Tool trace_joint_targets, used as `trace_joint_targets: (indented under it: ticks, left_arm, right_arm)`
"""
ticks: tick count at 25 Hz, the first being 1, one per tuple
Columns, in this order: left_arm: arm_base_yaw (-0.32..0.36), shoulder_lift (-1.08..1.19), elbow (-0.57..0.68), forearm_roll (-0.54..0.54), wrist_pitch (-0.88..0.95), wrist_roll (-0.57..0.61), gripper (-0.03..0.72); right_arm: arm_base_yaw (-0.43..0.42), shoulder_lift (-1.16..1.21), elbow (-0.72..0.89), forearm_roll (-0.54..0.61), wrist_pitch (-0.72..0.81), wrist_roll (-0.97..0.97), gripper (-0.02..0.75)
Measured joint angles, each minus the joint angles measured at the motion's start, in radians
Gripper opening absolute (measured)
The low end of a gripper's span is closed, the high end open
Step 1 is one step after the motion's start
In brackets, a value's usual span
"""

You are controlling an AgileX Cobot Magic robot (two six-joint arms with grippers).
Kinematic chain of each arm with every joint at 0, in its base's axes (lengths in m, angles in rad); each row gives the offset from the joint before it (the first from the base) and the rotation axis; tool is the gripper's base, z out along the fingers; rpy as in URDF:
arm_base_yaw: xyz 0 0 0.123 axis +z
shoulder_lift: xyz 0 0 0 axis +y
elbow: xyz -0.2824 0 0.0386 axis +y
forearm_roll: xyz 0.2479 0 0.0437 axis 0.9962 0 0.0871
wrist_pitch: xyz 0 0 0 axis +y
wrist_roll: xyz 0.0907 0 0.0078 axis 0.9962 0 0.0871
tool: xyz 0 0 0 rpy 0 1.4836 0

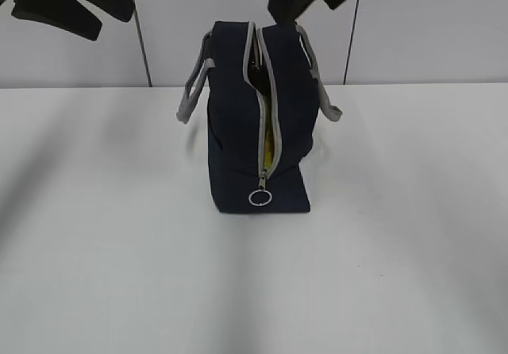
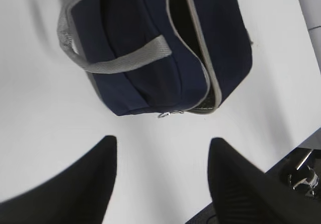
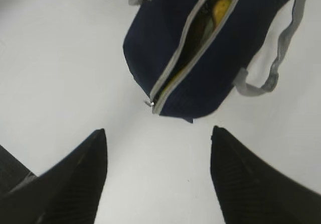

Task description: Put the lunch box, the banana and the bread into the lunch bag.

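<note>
The navy lunch bag (image 1: 238,124) stands upright at the table's middle, its grey zipper open along the top, its ring pull (image 1: 260,198) hanging at the near end. Yellow of the banana (image 1: 271,144) shows through the slit, clearer in the right wrist view (image 3: 221,7), with a pale green surface (image 3: 206,29) beside it, perhaps the lunch box lid. The bread is hidden. My left gripper (image 2: 163,141) is open and empty, high above the table beside the bag (image 2: 145,58). My right gripper (image 3: 158,131) is open and empty, above the bag's (image 3: 215,78) end.
The white table (image 1: 119,251) runs to a white panelled wall at the back. In the exterior view both grippers hang high, the left (image 1: 111,19) at top left and the right (image 1: 294,1) over the bag. The table's edge (image 2: 296,146) shows at the left wrist view's lower right.
</note>
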Motion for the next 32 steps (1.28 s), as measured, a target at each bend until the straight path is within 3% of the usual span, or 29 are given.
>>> trace_joint_targets:
  ticks: [3, 7, 13, 19, 28, 32]
  left_arm:
    - [-0.045, -0.024, 0.0, 0.008, 0.0, -0.012, 0.4]
    - [-0.096, -0.041, 0.0, 0.009, 0.004, -0.018, 0.396]
    - [-0.146, -0.042, 0.0, 0.018, 0.005, -0.021, 0.392]
    - [-0.155, -0.046, 0.0, 0.063, 0.007, -0.029, 0.392]
    - [-0.156, -0.046, 0.0, 0.128, 0.008, -0.029, 0.39]
    - [-0.156, -0.046, 0.0, 0.13, 0.008, -0.029, 0.387]
  right_arm:
    - [0.0, -0.067, 0.127, -0.007, -0.022, -0.025, 0.478]
    - [0.0, -0.185, 0.342, 0.015, -0.195, -0.055, 0.477]
    - [0.0, -0.355, 0.69, 0.022, -0.536, -0.093, 0.478]
    - [0.0, -0.446, 0.988, 0.068, -0.988, -0.106, 0.478]
    - [0.0, -0.457, 1.254, 0.124, -1.482, -0.099, 0.477]
    - [0.0, -0.453, 1.302, 0.124, -1.576, -0.099, 0.477]
